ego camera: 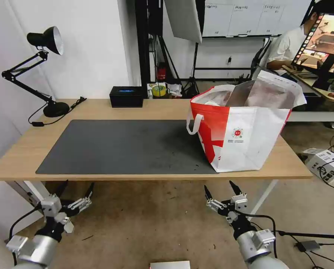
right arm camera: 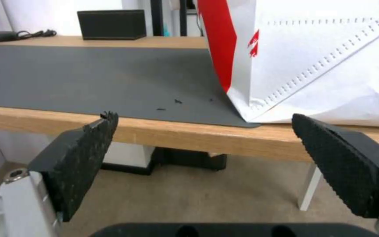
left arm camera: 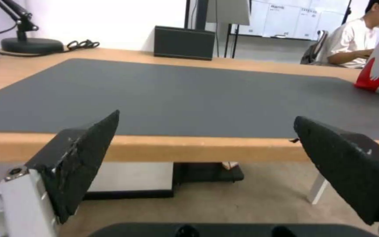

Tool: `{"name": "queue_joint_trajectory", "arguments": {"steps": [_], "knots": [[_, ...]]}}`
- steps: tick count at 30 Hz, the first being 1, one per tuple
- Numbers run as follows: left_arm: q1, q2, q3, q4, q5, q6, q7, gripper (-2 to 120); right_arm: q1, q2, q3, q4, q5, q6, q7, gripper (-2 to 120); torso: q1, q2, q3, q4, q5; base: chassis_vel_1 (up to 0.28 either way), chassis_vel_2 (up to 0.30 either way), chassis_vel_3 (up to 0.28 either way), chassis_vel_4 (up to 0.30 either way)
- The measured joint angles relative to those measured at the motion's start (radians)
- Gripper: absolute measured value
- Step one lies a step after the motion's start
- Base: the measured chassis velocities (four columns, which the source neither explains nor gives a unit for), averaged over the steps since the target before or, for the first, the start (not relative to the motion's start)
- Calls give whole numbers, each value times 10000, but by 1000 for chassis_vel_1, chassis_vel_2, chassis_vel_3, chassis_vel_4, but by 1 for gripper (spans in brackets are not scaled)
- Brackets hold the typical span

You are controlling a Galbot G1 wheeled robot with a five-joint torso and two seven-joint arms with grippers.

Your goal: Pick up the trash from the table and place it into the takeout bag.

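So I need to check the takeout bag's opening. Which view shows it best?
The head view: the whole takeout bag with its open top. The right wrist view has its lower side; the left wrist view, a red-and-white edge.

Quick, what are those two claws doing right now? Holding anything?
Left claw: open, holding nothing, below the table edge.
Right claw: open, holding nothing, low in front of the takeout bag.

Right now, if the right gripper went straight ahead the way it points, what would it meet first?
Probably the front edge of the table. The right gripper, fingers open, sits level with that edge, with the takeout bag standing on top just behind. Depth is hard to judge.
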Motion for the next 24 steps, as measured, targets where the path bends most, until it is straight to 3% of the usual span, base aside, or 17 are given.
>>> {"name": "queue_joint_trajectory", "arguments": {"steps": [6, 24], "knots": [[330, -310, -82, 201, 157, -487, 140, 100, 0, 0, 0, 0, 0, 0, 0, 100, 0, 0, 0, -1, 0, 0, 0, 0, 0], [329, -303, -86, 233, 136, -498, 93, 100, 0, 0, 0, 0, 0, 0, 0, 100, 0, 0, 0, -2, 0, 0, 0, 0, 0]]}}
